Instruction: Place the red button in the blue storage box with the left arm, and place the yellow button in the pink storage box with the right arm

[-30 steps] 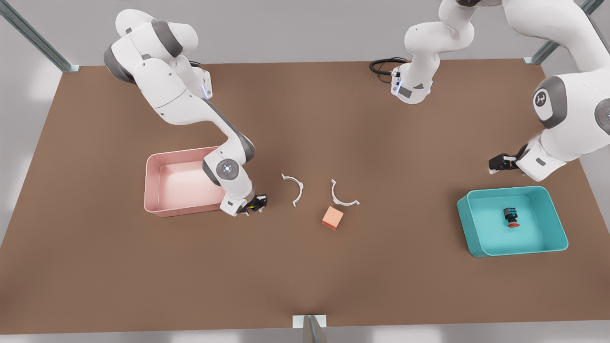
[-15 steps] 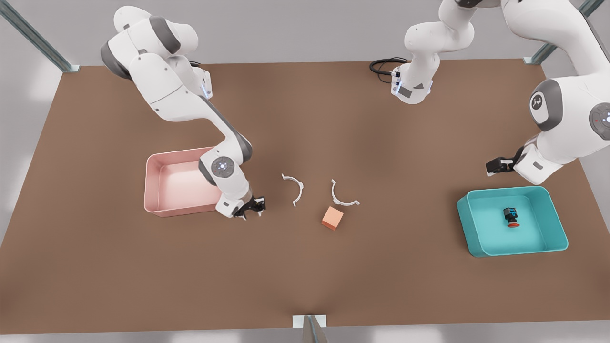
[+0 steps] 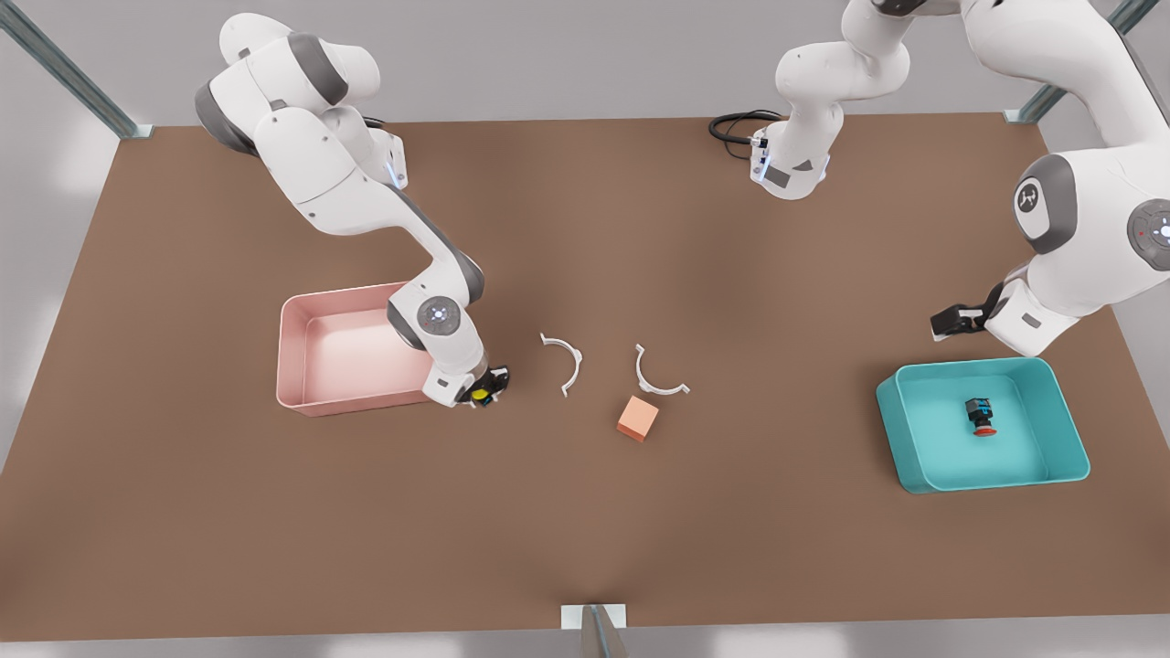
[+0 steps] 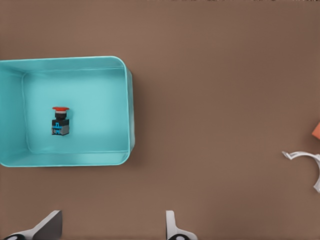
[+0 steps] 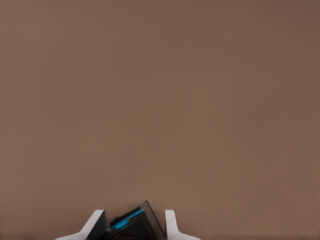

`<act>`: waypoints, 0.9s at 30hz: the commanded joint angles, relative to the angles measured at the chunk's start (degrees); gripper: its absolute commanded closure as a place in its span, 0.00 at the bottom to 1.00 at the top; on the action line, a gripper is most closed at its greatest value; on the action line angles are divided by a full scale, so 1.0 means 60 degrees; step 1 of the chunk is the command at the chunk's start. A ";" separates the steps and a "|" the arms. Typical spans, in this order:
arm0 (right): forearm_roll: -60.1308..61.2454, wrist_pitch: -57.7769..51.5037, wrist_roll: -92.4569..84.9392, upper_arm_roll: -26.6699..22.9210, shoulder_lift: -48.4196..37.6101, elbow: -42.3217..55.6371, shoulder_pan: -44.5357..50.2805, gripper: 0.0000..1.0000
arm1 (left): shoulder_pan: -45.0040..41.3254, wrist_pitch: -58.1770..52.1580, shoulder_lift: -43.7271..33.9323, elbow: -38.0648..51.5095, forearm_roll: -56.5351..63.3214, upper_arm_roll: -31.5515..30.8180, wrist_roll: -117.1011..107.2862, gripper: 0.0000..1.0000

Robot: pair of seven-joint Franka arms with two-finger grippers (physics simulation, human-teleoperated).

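Our right tool [image 3: 483, 395] is closed on the yellow button [image 3: 479, 396]. It hangs low over the brown worktop [image 3: 585, 512], just beside the corner of the pink storage box [image 3: 302, 399] that faces the middle of the worktop. In the right wrist view we see two pale fingers [image 5: 95, 223] with the button's black body and blue mark pinched between them, tipped to one side. The pink storage box has nothing in it.

Our left tool [image 3: 951, 320] is up at the front view's right, near the far side of the blue storage box [image 3: 891, 429] but not touching it. In the left wrist view its two fingertips [image 4: 47, 227] stand wide apart with nothing between them. This arm is waiting.

The red button [image 3: 981, 416] lies on its side inside the blue storage box, near the middle of the floor, away from the walls. We can see its red cap and its black body with blue marks.

In the middle of the worktop lie two thin white curved pieces [image 3: 565, 361], a little apart from each other. A small orange cube [image 3: 638, 418] sits just beside one of them, toward the camera.
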 commanded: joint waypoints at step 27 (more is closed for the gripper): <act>-0.0277 -0.1404 -0.0649 0.4847 -0.3959 -0.2925 -0.6794 0.58 | -0.0142 0.0314 0.0130 0.0226 0.0047 -0.0015 -0.0474 0.00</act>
